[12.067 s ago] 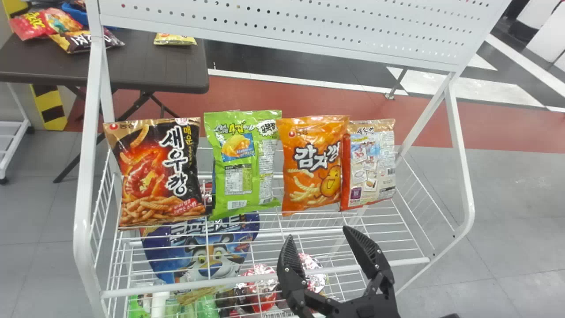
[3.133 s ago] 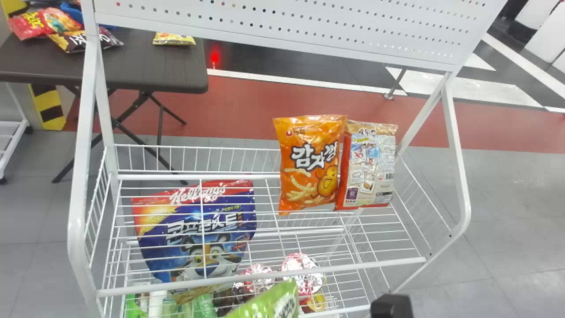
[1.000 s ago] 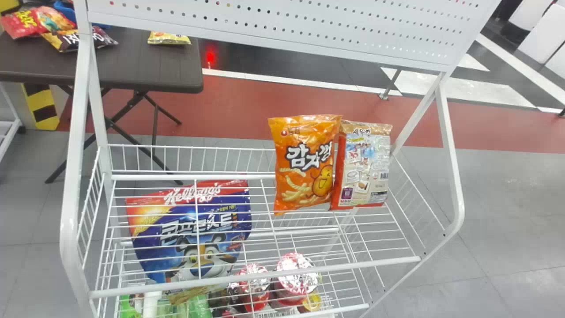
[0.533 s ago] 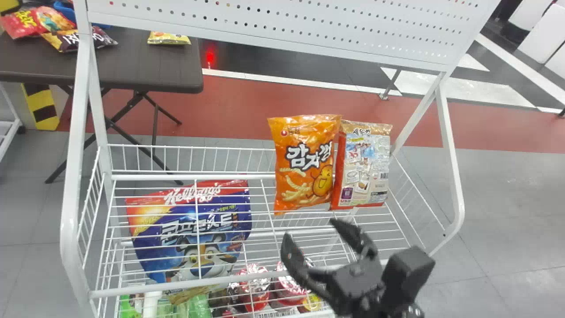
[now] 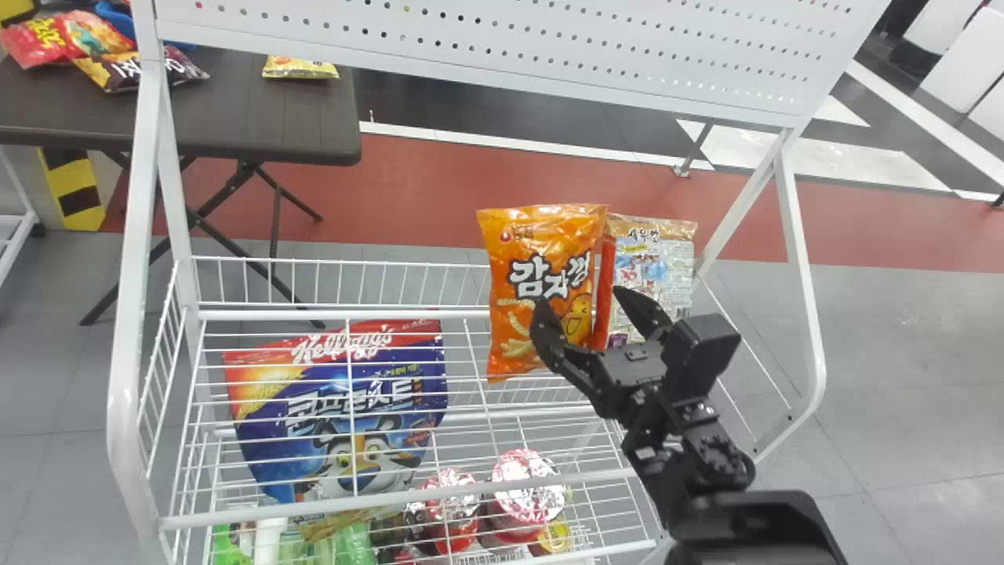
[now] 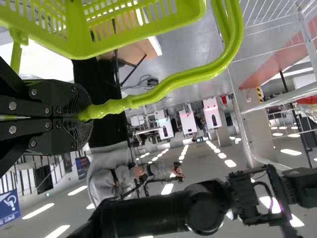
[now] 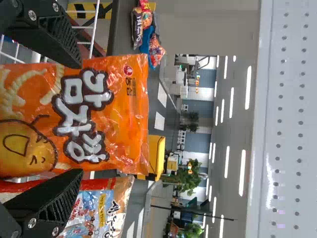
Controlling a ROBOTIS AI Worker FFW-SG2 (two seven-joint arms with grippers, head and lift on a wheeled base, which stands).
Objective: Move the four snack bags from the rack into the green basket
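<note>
My right tool (image 5: 580, 298) is spread, its two fingers held well apart with nothing pinched, right in front of the snack bags. The orange bag (image 5: 518, 267) is straight ahead of it and to its left, standing upright on the rack; one fingertip sits over its right part in my head view. Just to that bag's right, the red-and-beige bag (image 5: 663, 251) stands behind my other finger, its left edge tucked against the orange one. I can't tell whether my fingers touch either bag.

My left tool (image 6: 89, 114) is pressed together on the green handle (image 6: 188, 79), which runs from it to the green basket (image 6: 148, 27).

Outward from my right tool, the white rack (image 5: 133, 251) spreads to both sides. Lower and to the left I've got a blue cereal bag (image 5: 337, 408) behind the wires, and below the tool, slightly left, foil-topped cups (image 5: 522, 510). Above and beyond it is a perforated white panel (image 5: 510, 31). Far off to its left, past the rack, the dark table (image 5: 274, 118) carries a small yellow packet (image 5: 300, 69) and more snack packets (image 5: 39, 39).
</note>
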